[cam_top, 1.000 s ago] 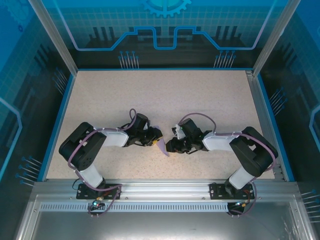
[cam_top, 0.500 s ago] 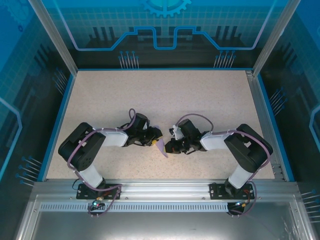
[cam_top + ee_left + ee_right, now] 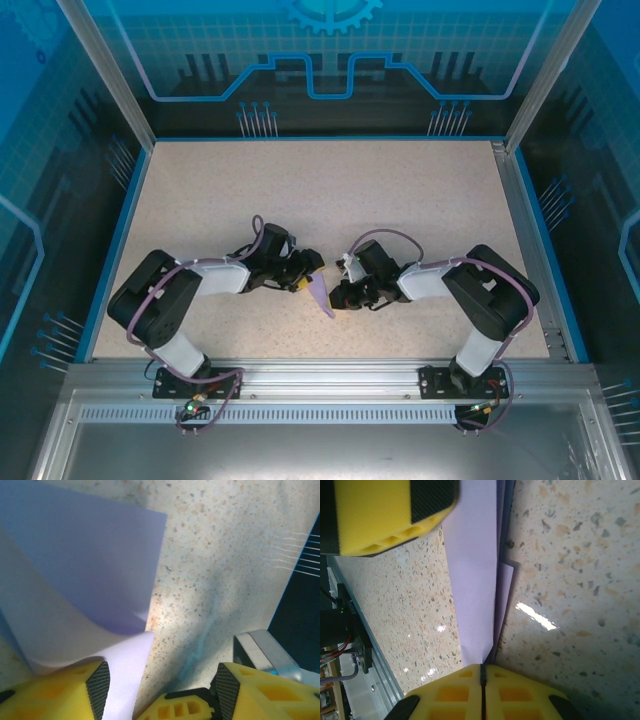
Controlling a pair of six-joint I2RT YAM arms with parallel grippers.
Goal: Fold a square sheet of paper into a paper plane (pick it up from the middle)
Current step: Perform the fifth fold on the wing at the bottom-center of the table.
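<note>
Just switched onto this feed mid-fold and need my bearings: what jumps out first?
The partly folded lavender paper sits between the two grippers, mid-width in the near half of the speckled table. The right gripper is shut on the paper's narrow end, while the left gripper stands open, a curled flap of paper beside one yellow finger.

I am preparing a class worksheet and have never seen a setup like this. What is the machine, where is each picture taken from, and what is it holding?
The machine is two robot arms, a left arm and a right arm, bolted at the near edge of a speckled table. The overhead picture looks down on both. The other two come from a camera on each wrist and show that arm's yellow fingers. A folded lavender sheet of paper sits between the arms. The right gripper is shut, pinching one end of it. The left gripper stands open, with the curled paper by one finger.
</note>
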